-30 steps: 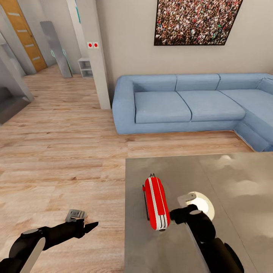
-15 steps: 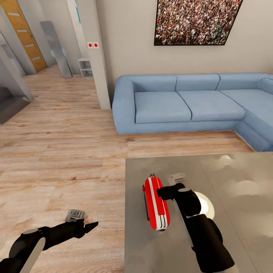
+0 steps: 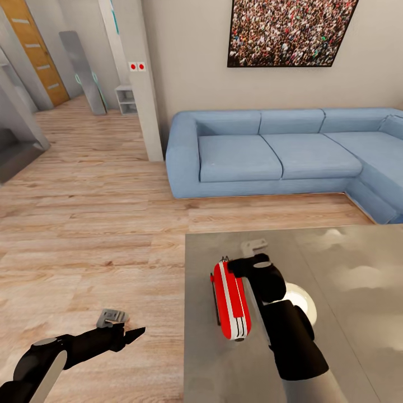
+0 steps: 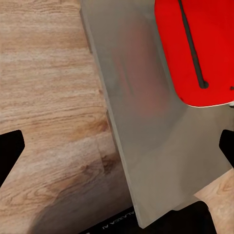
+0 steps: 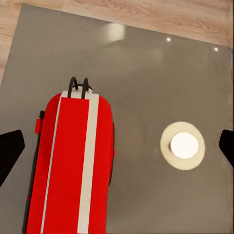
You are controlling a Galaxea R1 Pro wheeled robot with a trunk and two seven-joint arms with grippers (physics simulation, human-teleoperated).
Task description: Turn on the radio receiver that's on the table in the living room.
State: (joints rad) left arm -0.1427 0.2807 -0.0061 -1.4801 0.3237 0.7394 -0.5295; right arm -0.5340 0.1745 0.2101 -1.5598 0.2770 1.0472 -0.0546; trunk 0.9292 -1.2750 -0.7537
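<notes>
While the radio receiver (image 3: pixel 229 299) lies on its side near the left edge of the grey desk (image 3: pixel 347 336), the right pincer (image 3: pixel 246 263), spread wide, hovers over its far end; a careless downward push could skid it toward that edge. No container appears. The left pincer (image 3: pixel 131 334) hangs wide open over the floor.
</notes>
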